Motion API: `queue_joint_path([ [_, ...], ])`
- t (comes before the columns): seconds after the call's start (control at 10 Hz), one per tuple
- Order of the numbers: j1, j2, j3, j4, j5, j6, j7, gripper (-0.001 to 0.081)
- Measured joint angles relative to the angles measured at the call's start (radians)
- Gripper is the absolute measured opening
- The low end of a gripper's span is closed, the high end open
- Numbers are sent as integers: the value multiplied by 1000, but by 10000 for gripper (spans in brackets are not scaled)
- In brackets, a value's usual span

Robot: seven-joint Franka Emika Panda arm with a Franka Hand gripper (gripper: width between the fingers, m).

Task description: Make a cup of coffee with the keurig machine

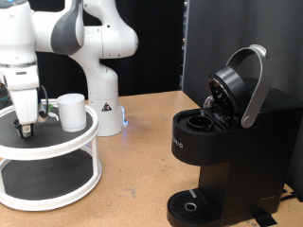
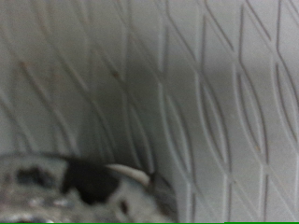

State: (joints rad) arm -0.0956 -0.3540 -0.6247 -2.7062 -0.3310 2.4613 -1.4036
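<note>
Gripper (image 1: 26,128) lowered onto a round white two-tier stand (image 1: 57,151), beside the cup (image 1: 72,111); the keurig machine (image 1: 227,142) is seen with its lid raised.

The cup is set on the stand's top tier, near its rim, just beside the gripper. The machine is placed well apart at the exterior view's right, with bare wooden table (image 1: 133,180) between. A small logo is seen on its front, only partly readable. Whether the fingers are spread cannot be told; the wrist view is blurred.
</note>
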Motion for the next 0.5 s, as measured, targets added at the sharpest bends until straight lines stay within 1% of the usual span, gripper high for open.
queue_joint_path([
  [0.2,3,-48,3,52,48,-145,-42,478],
  [0.3,4,-77,9,80,55,-211,-52,478],
  [0.5,3,-127,29,129,48,-311,-64,477],
])
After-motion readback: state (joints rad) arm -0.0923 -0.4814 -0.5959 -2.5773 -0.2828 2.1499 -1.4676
